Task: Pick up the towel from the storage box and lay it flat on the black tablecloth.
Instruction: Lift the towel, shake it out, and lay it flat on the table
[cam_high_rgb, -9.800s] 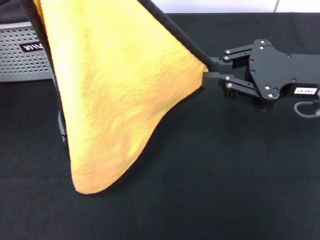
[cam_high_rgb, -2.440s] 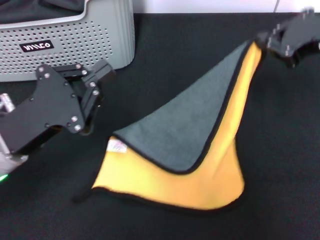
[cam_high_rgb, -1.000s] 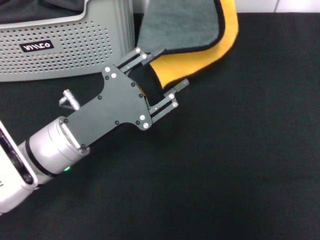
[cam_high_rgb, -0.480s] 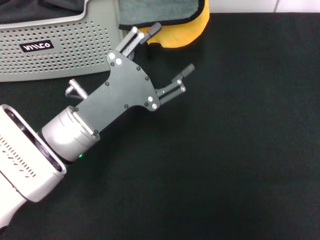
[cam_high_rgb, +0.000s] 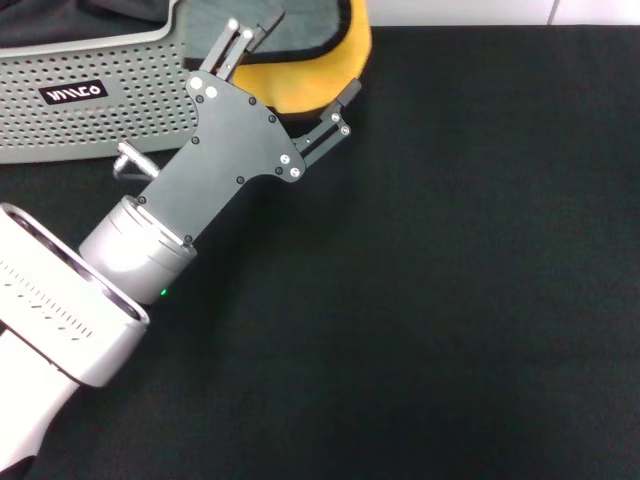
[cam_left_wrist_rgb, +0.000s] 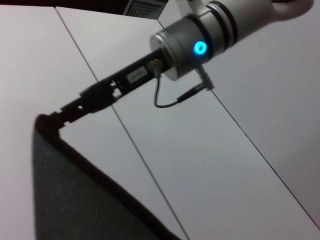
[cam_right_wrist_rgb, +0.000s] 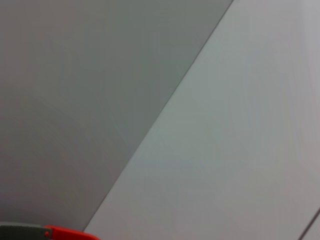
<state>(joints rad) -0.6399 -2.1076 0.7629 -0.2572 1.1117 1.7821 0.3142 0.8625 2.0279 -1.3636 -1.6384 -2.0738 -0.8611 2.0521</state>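
Nearest, the black tablecloth is covering the tabletop, wide and bare, with the towel not yet lying flat on it. Farther left, the left claw is reaching with fingers spread around the towel's hanging orange edge, likely to catch it. Beside it the storage box is sitting. In the left wrist view, the right claw is pinching the towel's corner up against pale wall panels.

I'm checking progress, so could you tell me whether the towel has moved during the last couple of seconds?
Yes. The towel has travelled from the black tablecloth back toward the storage box.
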